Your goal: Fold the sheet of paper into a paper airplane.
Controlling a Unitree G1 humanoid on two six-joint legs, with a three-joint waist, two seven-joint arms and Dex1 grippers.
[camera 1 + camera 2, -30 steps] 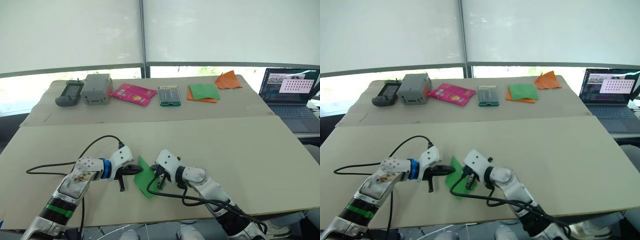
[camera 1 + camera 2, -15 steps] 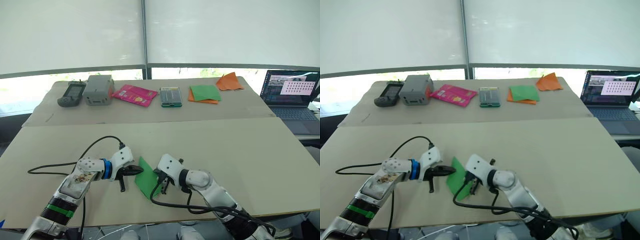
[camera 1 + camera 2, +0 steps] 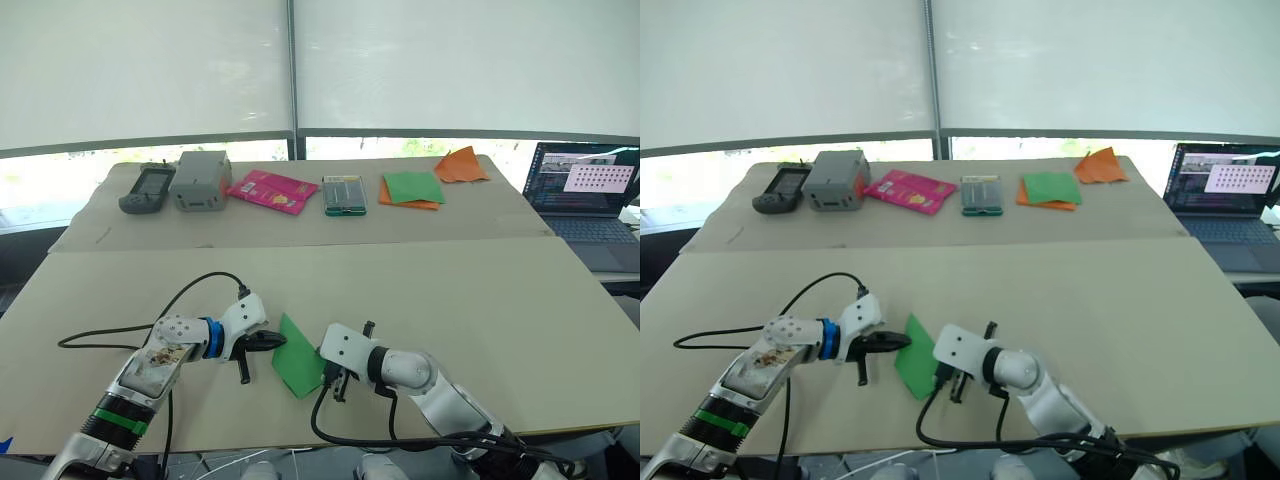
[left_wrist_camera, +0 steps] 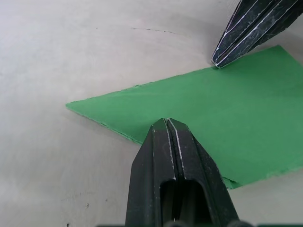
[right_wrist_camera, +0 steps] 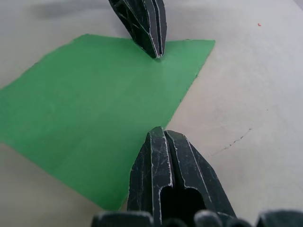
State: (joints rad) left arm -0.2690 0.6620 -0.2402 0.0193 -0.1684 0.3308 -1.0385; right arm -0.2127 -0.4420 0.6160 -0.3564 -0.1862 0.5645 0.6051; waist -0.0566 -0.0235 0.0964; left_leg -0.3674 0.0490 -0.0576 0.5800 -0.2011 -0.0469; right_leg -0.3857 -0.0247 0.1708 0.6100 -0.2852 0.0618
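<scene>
Jaws on both my grippers are pressed together and hold nothing; the left gripper (image 4: pixel 166 124) and right gripper (image 5: pixel 159 133) each rest a tip on opposite edges of the sheet of paper (image 3: pixel 298 363). It lies flat, a green pointed shape, near the front of the bench (image 3: pixel 480 300) between my arms. I judge the risk is slipping: with only two light contact points, an uneven push could slide the sheet and skew the crease.

Colours on the beige table (image 3: pixel 480 300)

Bright-green sheet of paper (image 3: pixel 296 358); black fingers on both grippers; pink packet (image 3: pixel 266 190); grey box (image 3: pixel 199 180); green-and-orange paper stack (image 3: pixel 411 188); orange paper shape (image 3: pixel 460 165).
</scene>
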